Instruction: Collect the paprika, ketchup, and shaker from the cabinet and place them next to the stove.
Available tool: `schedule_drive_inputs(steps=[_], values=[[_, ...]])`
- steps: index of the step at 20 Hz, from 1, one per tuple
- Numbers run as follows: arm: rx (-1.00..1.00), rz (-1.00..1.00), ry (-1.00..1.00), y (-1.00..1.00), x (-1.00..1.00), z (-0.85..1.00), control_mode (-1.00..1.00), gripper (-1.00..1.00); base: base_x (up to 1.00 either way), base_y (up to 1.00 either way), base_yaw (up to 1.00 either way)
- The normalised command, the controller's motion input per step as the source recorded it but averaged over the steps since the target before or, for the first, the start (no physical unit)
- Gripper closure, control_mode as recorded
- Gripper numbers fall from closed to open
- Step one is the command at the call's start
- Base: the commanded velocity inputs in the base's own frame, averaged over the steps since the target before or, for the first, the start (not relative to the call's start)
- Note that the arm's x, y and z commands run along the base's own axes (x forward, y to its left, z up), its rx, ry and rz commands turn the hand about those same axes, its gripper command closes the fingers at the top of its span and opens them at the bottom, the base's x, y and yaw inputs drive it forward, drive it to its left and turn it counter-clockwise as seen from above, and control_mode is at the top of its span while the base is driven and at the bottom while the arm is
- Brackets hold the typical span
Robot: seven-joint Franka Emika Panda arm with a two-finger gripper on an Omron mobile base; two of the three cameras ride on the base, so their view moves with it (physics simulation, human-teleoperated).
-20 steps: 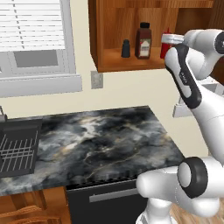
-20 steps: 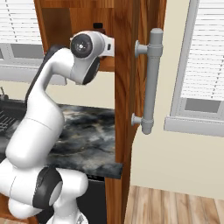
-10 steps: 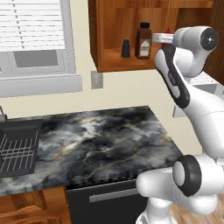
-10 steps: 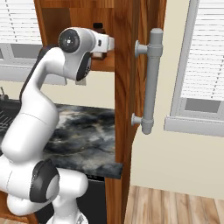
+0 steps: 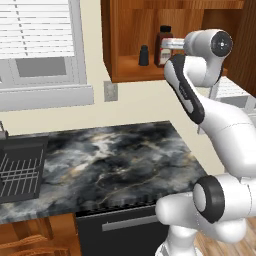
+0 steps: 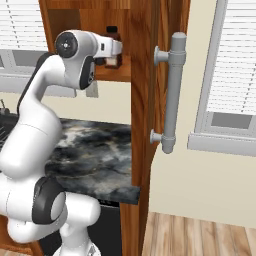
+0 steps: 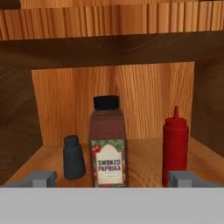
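Where wood-grained: black-capped paprika (image 7: 108,146) jar

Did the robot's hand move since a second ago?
Yes. In the left base view the gripper has swung left toward the cabinet; it now covers the ketchup and reaches the paprika.

arm (image 5: 220,125): glossy white rounded links | joints: dark grey bands | end caps: round, dark
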Motion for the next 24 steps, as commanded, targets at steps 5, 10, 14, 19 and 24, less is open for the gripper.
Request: schedule_drive_inputs(steps=[5, 10, 14, 19, 24], values=[[0.0, 0.0, 0.0, 0.2, 0.28, 0.02, -1.0, -1.0, 0.0, 0.0, 0.0], [0.0, 0.0, 0.0, 0.12, 0.25, 0.05, -1.0, -1.0, 0.0, 0.0, 0.0], [0.0, 0.0, 0.0, -0.02, 0.08, 0.01, -1.0, -1.0, 0.0, 0.0, 0.0], [0.0, 0.0, 0.0, -0.01, 0.0, 0.0, -1.0, -1.0, 0.0, 0.0, 0.0], [0.0, 0.0, 0.0, -0.05, 0.1, 0.0, -1.0, -1.0, 0.0, 0.0, 0.0]])
